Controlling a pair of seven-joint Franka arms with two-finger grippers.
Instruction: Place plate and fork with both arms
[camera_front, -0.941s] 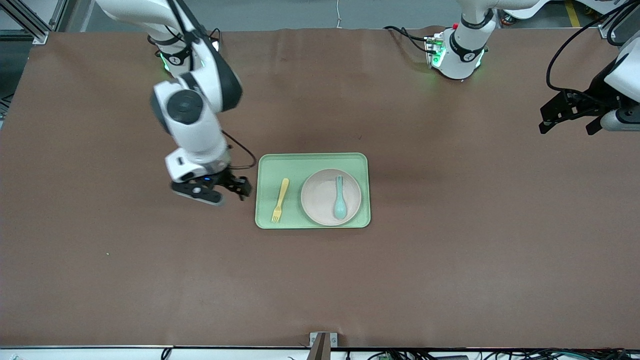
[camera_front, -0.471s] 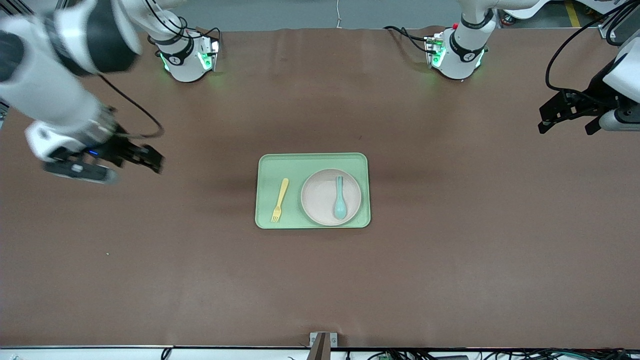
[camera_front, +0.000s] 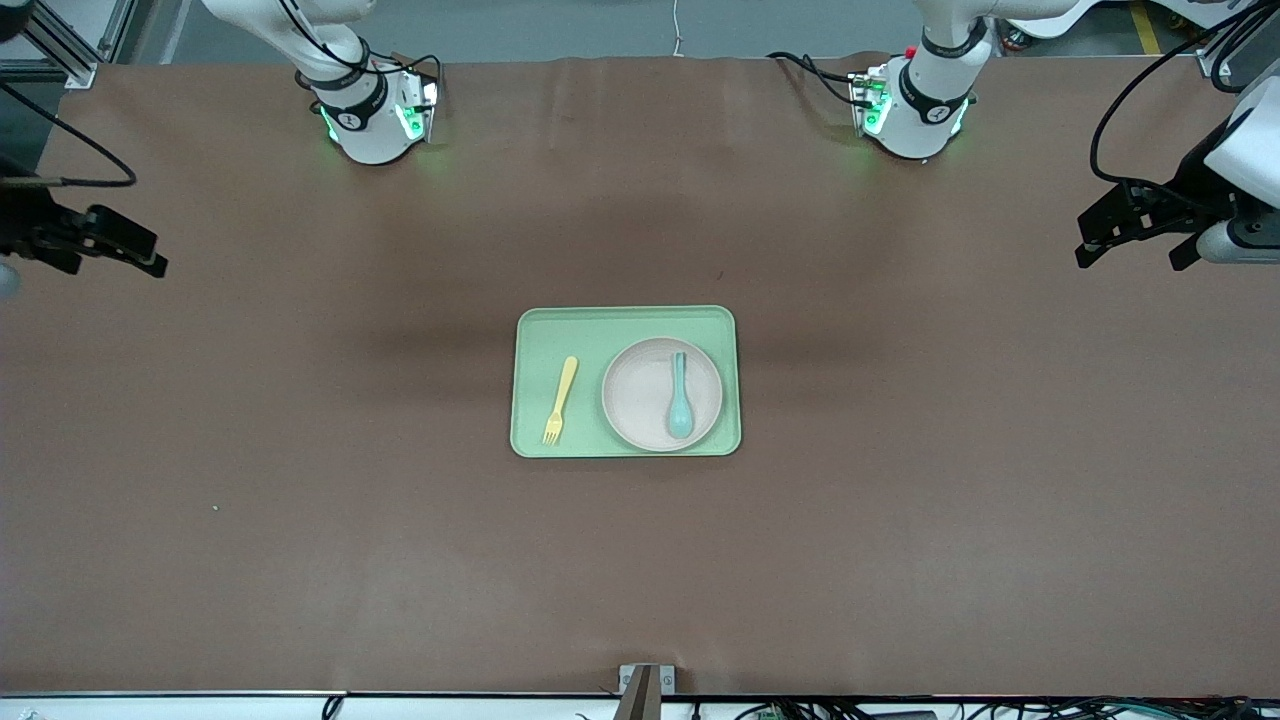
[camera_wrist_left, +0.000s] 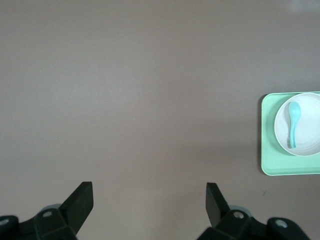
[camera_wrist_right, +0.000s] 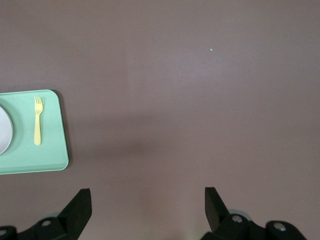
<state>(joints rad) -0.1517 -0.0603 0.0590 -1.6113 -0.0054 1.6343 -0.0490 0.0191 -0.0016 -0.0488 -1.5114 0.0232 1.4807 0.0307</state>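
Observation:
The pale pink plate lies in the light green tray at the table's middle, with a teal spoon on it. The yellow fork lies in the tray beside the plate, toward the right arm's end. My right gripper hangs open and empty over the right arm's end of the table, well apart from the tray. My left gripper hangs open and empty over the left arm's end. In the left wrist view the left gripper is over bare mat, with the plate off to one side. The right wrist view shows the right gripper, the fork and the tray.
A brown mat covers the whole table. A tiny green speck lies on it toward the right arm's end. A small metal bracket sits at the table's edge nearest the front camera. The arm bases glow green.
My right arm has swung from right beside the tray out to its own end of the table, gripper open throughout. The left arm, tray, plate, fork and spoon have not moved.

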